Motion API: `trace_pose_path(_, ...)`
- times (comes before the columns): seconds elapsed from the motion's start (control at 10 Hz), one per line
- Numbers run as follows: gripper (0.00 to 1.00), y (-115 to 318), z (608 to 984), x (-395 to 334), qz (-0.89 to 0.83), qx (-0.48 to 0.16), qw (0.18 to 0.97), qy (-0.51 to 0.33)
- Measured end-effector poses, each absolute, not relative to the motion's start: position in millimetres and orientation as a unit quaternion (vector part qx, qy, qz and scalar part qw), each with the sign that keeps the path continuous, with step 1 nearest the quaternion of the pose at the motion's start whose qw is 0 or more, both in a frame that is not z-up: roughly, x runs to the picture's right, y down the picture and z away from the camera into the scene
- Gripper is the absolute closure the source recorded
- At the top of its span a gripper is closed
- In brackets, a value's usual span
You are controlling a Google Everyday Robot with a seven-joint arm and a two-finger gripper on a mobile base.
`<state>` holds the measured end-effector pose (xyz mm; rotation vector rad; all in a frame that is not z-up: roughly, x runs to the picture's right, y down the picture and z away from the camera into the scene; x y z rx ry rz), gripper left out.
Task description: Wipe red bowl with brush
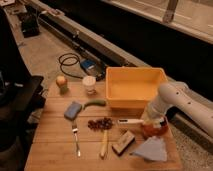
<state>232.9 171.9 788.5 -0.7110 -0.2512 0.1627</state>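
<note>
The red bowl [156, 130] sits on the wooden table [55, 142] at the right, just in front of the yellow tub. My gripper [150, 119] comes down from the white arm at the right and hangs over the bowl's left part, hiding much of it. It is shut on the brush [129, 121], whose slim white shaft sticks out to the left, level above the table. The brush's end at the bowl is hidden behind the gripper.
A large yellow tub [134, 87] stands behind the bowl. A blue cloth [151, 149] and a dark block [123, 142] lie in front. Grapes [101, 124], a yellow-handled tool [104, 143], a fork [76, 138], a blue sponge [73, 110], a green pepper [94, 103], a cup [89, 84] and an apple [61, 82] lie to the left.
</note>
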Motion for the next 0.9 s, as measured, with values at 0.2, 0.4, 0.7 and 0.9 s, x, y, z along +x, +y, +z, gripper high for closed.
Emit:
trace_pose_path(0.2,1.00,159.4,800.9,241.1,0.082,-0.343,0.928,-0.119)
trace_pose_path(0.4,1.00,157.9,804.0,233.4,0.076,-0.343,0.928,-0.128)
trace_pose_path(0.7,1.00,173.0,798.6,200.5,0.061,-0.354,0.922,-0.146)
trace_pose_path(0.9,1.00,186.9,791.9,203.0,0.067,-0.369,0.917,-0.136)
